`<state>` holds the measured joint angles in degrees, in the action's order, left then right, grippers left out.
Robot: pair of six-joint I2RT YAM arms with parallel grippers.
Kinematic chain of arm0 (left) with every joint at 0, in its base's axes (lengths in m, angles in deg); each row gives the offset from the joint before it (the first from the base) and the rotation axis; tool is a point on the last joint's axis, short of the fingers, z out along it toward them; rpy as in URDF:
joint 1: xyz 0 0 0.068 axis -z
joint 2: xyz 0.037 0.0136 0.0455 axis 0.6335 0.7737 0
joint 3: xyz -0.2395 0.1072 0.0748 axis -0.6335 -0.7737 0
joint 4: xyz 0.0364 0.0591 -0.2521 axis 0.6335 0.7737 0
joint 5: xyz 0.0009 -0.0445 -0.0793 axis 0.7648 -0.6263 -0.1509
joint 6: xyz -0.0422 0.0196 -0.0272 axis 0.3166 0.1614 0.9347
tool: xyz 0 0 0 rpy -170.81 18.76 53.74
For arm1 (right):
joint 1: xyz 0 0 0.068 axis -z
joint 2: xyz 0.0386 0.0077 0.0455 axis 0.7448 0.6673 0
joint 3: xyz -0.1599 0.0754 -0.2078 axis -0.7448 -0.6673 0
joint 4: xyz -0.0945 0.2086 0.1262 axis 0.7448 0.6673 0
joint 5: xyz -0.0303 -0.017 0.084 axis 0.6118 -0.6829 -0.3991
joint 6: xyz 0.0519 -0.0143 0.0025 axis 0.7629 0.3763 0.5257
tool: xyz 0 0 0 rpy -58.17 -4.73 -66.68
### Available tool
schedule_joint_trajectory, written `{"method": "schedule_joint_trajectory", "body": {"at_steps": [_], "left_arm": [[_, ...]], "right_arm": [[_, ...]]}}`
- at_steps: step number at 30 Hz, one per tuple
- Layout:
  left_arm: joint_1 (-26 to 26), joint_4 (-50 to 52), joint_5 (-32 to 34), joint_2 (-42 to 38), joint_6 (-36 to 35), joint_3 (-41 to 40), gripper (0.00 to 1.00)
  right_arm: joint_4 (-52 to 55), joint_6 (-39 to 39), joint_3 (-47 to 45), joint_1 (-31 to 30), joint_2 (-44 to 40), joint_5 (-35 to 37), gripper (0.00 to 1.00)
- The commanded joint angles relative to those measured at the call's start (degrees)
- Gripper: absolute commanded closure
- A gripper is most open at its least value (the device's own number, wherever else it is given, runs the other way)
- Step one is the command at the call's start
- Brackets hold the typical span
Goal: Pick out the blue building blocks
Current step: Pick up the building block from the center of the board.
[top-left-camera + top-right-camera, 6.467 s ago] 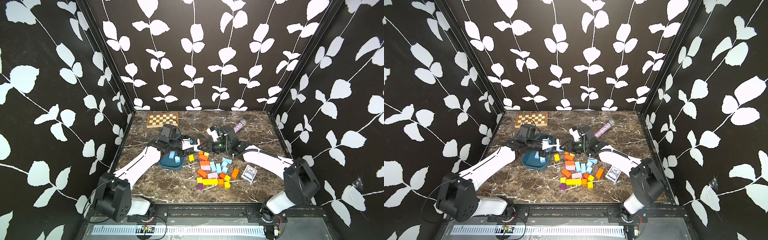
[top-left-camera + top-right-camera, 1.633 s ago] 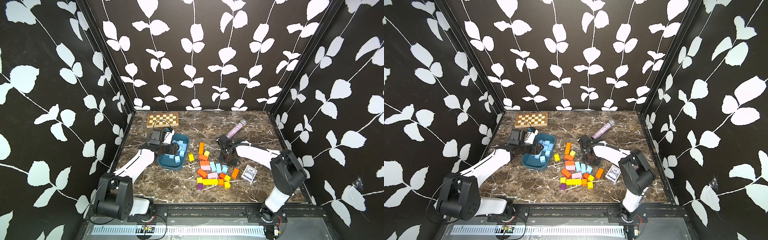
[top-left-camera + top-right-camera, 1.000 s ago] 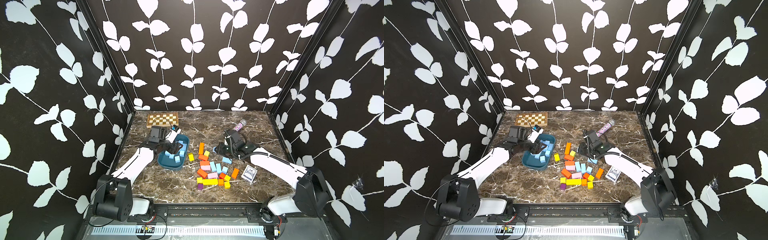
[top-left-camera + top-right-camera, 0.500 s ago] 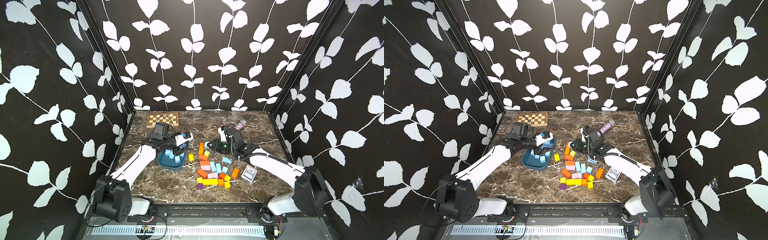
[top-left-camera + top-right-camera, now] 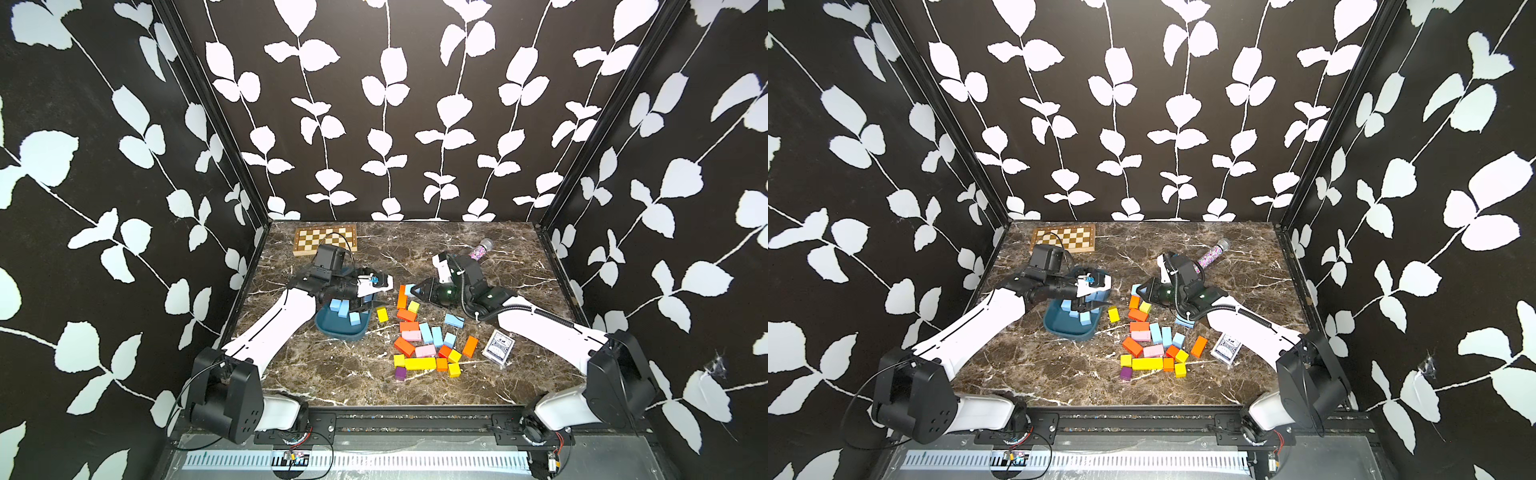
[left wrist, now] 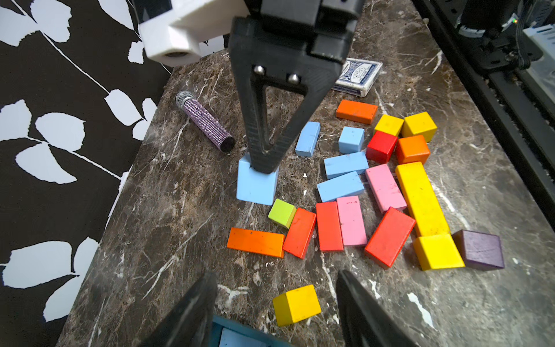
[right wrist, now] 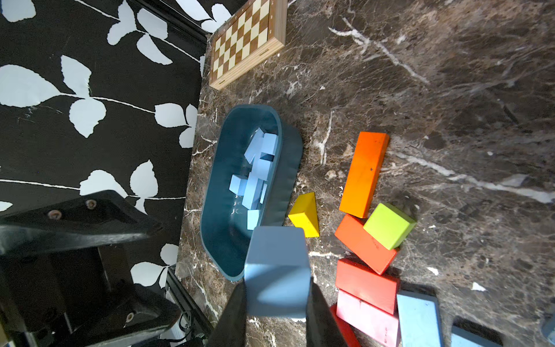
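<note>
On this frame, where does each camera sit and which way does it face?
Top views: high at the front, looking down and back across the table; both whole arms show, with left gripper and right gripper.
Left wrist: on the left arm, looking past its own open fingers at the block pile; the right gripper holds a blue block there.
Right wrist: on the right arm, looking past its fingers, closed on that block, toward the tray and chessboard.
Shared: both wrist views show the held blue block.
</note>
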<state>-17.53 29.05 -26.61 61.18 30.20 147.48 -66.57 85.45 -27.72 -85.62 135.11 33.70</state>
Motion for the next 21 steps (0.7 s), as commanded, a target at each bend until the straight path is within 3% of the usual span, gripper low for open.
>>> {"method": "schedule_joint_trajectory", "body": {"at_steps": [1, 21], "left_arm": [[0.36, 1.59, -1.24, 0.07, -2.2, 1.68, 0.34], [2.13, 1.69, -1.84, 1.01, -6.75, 2.23, 0.33]], "right_arm": [[-2.8, 0.2, 1.11, -0.32, 0.4, -2.16, 0.88], [-4.1, 1.69, 1.24, -0.41, 0.52, -7.16, 0.88]]}}
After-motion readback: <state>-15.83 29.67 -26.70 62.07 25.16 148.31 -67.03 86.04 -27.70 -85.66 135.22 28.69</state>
